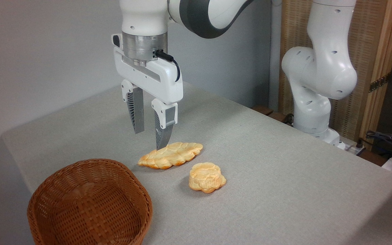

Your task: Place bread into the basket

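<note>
1. Bread [207,177], the small thick bun with lobed edges and a paler bumpy top, sits on the grey table [284,163], right of centre from where I stand.
2. It lies on its own, touching nothing, just in front and to the right of a longer, flatter loaf [172,156].
3. The loaf is leaf-shaped, golden-orange, and lies at a slant between the bun and the back of the table.
4. The basket [90,202], round brown wicker, stands at the near left corner of the table, partly cut off by the bottom edge of the view. What shows of its inside has nothing in it.
5. The bun is near the basket but clearly apart from it, off to its right.
6. The gripper [150,140] hangs from the arm, pointing straight down above the left end of the loaf.
7. Its jaws stand apart with a wide gap between them, and nothing is held.
8. The nearer fingertip lines up with the loaf's top edge in my view; I cannot tell how high above it is or whether it touches.
9. The arm's white base [313,102] stands at the far right side of the table, before a wooden screen [369,61].
</note>
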